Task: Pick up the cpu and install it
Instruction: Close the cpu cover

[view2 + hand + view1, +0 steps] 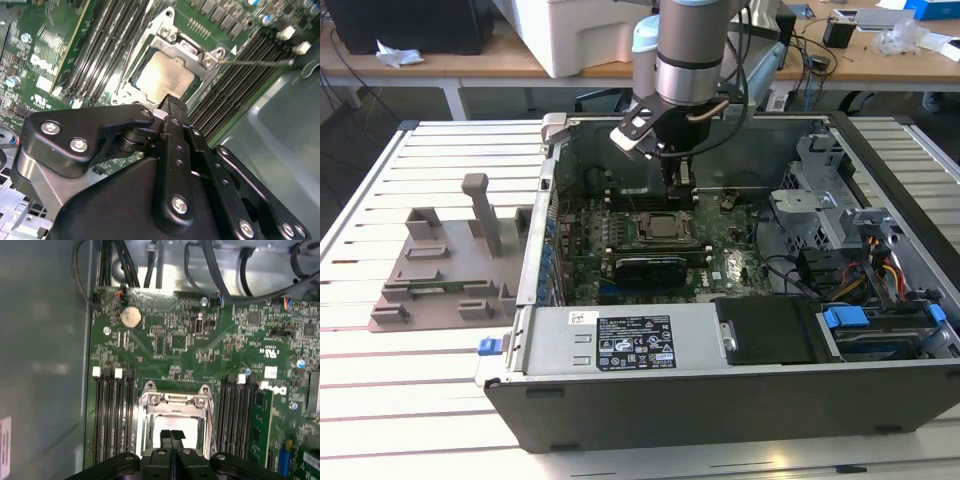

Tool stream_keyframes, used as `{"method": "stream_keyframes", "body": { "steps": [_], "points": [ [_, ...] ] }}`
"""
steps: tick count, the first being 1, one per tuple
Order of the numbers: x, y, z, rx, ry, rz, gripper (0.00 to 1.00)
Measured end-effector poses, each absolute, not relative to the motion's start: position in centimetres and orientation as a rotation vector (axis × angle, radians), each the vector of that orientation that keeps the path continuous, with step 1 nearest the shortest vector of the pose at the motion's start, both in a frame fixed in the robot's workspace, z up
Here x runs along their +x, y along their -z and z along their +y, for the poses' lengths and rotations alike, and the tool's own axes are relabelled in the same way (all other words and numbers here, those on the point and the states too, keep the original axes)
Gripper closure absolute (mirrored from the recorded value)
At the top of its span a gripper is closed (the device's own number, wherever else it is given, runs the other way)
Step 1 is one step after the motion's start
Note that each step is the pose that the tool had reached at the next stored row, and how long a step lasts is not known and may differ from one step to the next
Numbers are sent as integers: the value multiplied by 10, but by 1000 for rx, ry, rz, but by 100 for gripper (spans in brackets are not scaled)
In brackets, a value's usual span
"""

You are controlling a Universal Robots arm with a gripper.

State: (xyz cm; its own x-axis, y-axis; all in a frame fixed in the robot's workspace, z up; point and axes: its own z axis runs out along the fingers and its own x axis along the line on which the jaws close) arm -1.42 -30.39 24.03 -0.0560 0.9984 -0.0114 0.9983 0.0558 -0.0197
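Just above the socket [175, 401] the jaws are pressed together, fingertips [166, 439] side by side and holding nothing; whether they touch the cpu [165, 77] below cannot be told. One cpu lies flat inside the socket's metal frame, pale top up. Two banks of memory slots [112, 420] flank the socket, one per side. The first wrist view adds one coin cell [131, 316] beyond the socket. The exterior view adds the open computer case [720, 400] around the socket and one grey fixture plate [440, 275] on the bench [410, 370], well apart from the socket.
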Motion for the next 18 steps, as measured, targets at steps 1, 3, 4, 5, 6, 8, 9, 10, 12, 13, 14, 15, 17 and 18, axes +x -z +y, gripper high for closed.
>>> {"method": "stream_keyframes", "body": {
  "steps": [1, 3, 4, 5, 6, 8, 9, 10, 12, 13, 14, 15, 17, 18],
  "points": [
    [-17, -240, -304, -2155, -35, -2279, 89],
    [-20, -240, -304, -2155, -35, -2279, 89],
    [-24, -240, -304, -2155, -35, -2279, 89],
    [-26, -240, -304, -2155, -35, -2279, 89],
    [-28, -240, -304, -2155, -35, -2279, 89],
    [-31, -240, -304, -2155, -35, -2279, 89],
    [-33, -240, -304, -2155, -35, -2279, 89],
    [-35, -240, -304, -2155, -35, -2279, 89],
    [-38, -240, -304, -2155, -35, -2279, 89],
    [-40, -240, -304, -2155, -35, -2279, 89],
    [-41, -240, -304, -2155, -35, -2279, 89],
    [-43, -240, -304, -2155, -35, -2279, 89],
    [-49, -240, -304, -2155, -35, -2279, 89],
    [-53, -240, -304, -2155, -35, -2279, 89]
  ]
}}
